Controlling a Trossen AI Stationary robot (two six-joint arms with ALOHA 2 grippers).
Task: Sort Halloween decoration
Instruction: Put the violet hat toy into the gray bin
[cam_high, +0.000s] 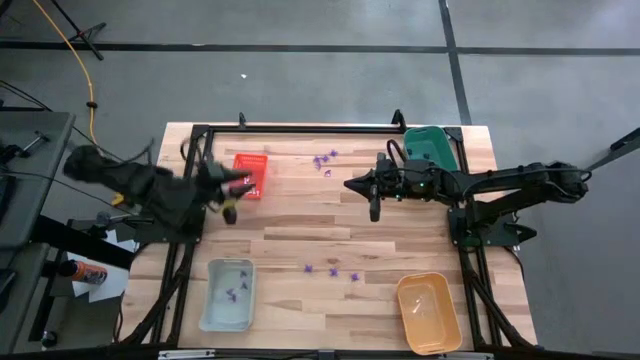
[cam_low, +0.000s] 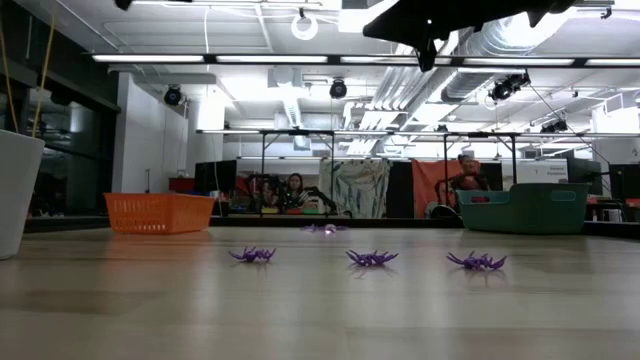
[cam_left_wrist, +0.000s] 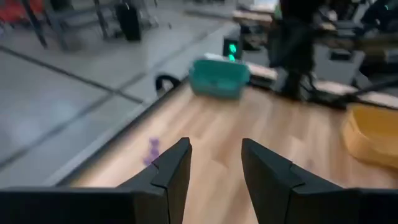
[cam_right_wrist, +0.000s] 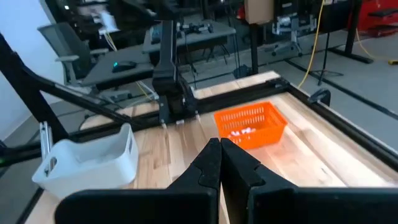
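Hovering over the red tray (cam_high: 251, 175), the left gripper (cam_left_wrist: 214, 165) is open and empty; the right gripper (cam_right_wrist: 221, 163) is closed, empty, above the desk (cam_high: 330, 215).

A robotics lab or workshop: a wooden table (cam_high: 300, 215) in a black metal frame (cam_high: 300, 130) stands on a grey concrete floor (cam_high: 300, 60), with exposed ceiling ducts (cam_low: 500, 35), strip lights (cam_low: 180, 58), office chairs (cam_right_wrist: 65, 43), benches and seated people (cam_low: 295, 190) beyond
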